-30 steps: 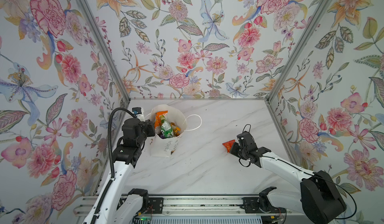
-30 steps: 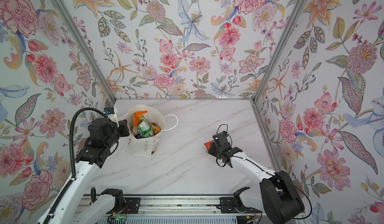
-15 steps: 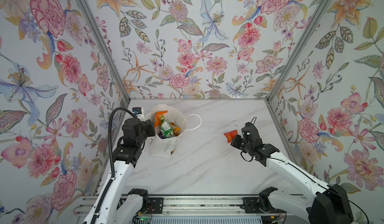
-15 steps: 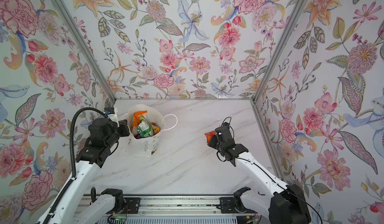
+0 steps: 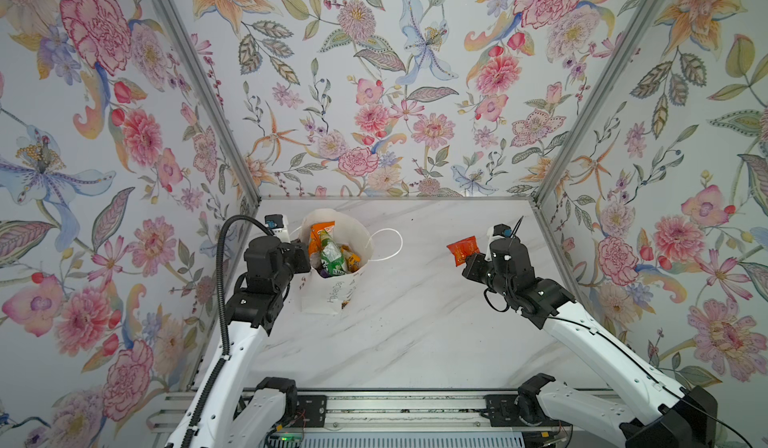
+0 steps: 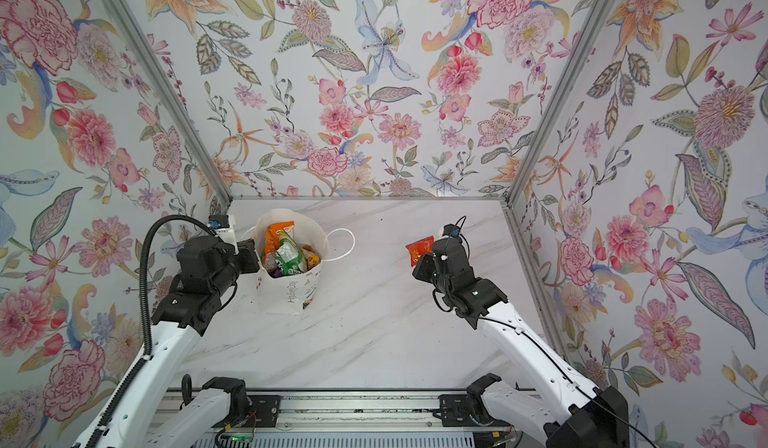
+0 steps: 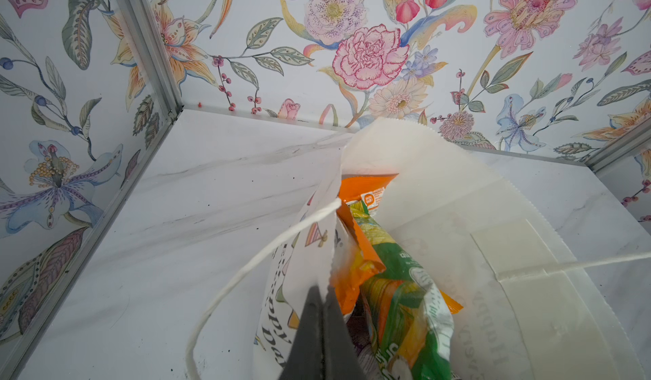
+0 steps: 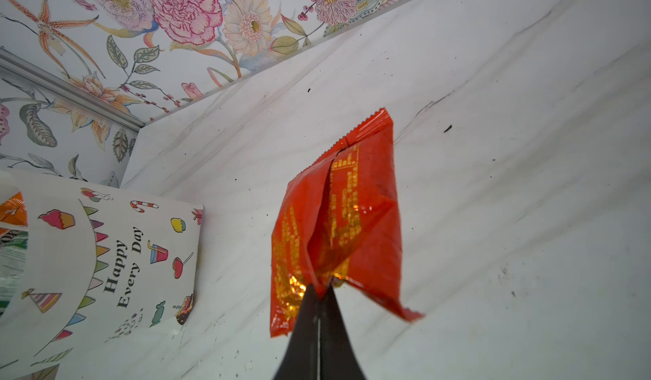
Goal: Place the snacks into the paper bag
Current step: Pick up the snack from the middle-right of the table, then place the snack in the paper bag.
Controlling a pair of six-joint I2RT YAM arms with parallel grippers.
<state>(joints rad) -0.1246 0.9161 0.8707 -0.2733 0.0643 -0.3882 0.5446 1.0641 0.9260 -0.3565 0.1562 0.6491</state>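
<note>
We see the right gripper [image 8: 318, 292] pinched shut on a red-orange sachet [image 8: 338, 219], aloft, well right of the paper bag [image 5: 322, 298] (packets [image 5: 332, 254] inside); the left gripper [image 7: 322, 292] clamps its rim.

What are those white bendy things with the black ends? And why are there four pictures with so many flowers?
Those are two robot arms, fixed to a rail at the front of a marble-look table. The flowers are just wallpaper on the walls around it.

Two pictures come from two cameras high up, looking down at everything. The other two come from a small camera on each arm's wrist, so they look along its gripper, the pinching part at the end.

On the table stands a white paper bag with snacks already inside: orange, green and yellow packets. The left gripper is shut on the bag's rim. The right gripper is shut on a red packet, held up in the air, apart from the bag.
</note>
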